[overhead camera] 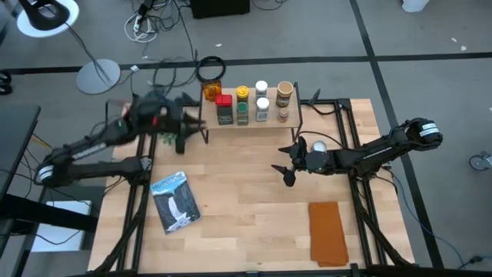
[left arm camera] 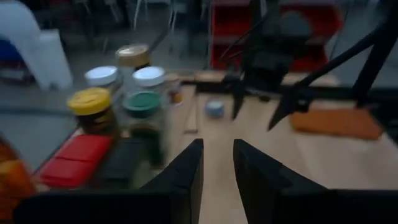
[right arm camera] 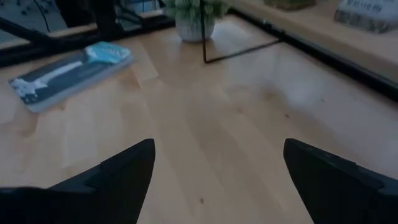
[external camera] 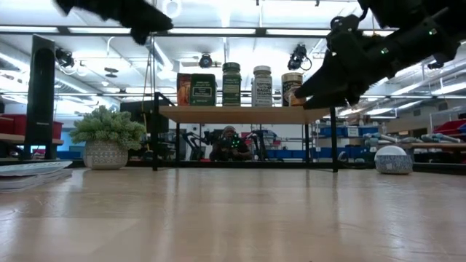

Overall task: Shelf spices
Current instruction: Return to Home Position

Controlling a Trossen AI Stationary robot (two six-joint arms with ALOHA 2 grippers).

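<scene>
Spice jars and tins (overhead camera: pixel 250 104) stand clustered on the shelf (overhead camera: pixel 273 124) at the table's (overhead camera: pixel 246 223) far edge, seen from above; left gripper (overhead camera: pixel 183 140) hovers at the shelf's left end, right gripper (overhead camera: pixel 286 171) nearer, off its right end. Low view: jars line the shelf top. Wrist views: left fingers (left arm camera: pixel 186 168) narrowly apart, right fingers (right arm camera: pixel 124 168) wide apart, both empty

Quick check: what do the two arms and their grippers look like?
Both arms are dark, jointed tubes. The left arm carries a red mark near its wrist; the right arm has pale bands at one joint and small green lights. The left gripper has two black wedge-shaped fingers; the right gripper has broad, black, tapering ones.
</scene>
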